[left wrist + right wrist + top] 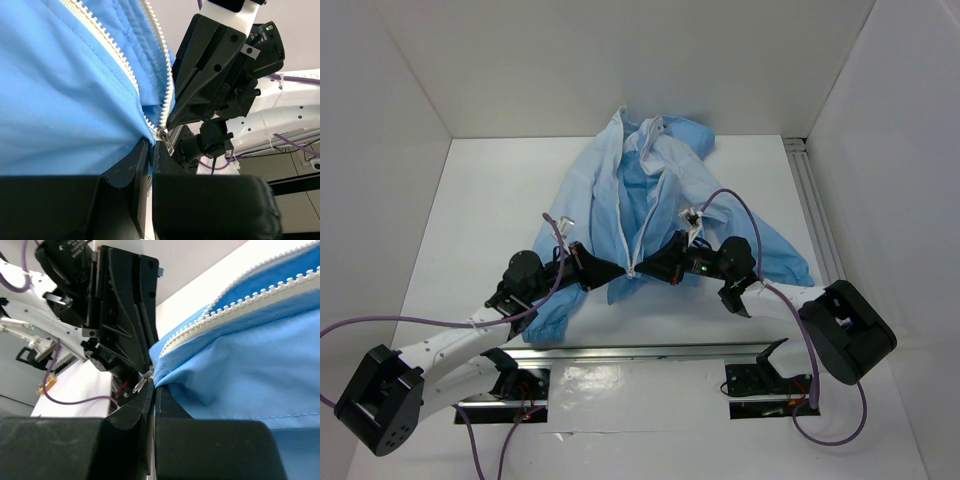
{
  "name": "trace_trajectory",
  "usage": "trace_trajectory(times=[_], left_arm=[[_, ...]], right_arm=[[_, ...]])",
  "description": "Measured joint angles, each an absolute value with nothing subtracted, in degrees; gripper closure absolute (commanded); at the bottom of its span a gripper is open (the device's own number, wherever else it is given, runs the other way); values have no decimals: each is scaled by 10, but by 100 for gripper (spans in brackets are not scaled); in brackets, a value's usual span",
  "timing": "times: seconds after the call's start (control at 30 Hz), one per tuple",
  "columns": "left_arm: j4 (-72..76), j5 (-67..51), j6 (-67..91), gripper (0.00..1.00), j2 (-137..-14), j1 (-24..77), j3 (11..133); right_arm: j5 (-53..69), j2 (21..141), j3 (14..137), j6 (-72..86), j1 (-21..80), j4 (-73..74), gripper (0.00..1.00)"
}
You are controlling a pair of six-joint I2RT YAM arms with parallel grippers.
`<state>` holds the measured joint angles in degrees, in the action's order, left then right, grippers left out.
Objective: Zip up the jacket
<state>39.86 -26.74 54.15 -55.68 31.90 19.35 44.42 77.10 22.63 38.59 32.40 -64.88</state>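
Observation:
The light-blue jacket [610,185] lies on the white table, collar far, hem near. Its white zipper [641,235] is open, and the two rows of teeth meet only at the hem. My left gripper [618,270] is shut on the hem fabric left of the zipper's bottom end, as the left wrist view [151,146] shows. My right gripper [648,268] is shut on the hem fabric right of it, as the right wrist view [154,388] shows. The metal zipper pull [168,144] sits between the two grippers and also shows in the right wrist view [142,382].
An aluminium rail [640,352] runs along the near edge by the arm bases. Another rail [817,205] runs along the right side. White walls enclose the table. Purple cables [750,215] loop over the right arm and the jacket's right sleeve.

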Motion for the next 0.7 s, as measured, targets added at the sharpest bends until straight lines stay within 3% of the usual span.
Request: trace_trajectory(times=[0.7], left_arm=[[410, -274, 539, 100, -557, 319, 191]], right_arm=[[443, 770, 235, 357, 318, -602, 100]])
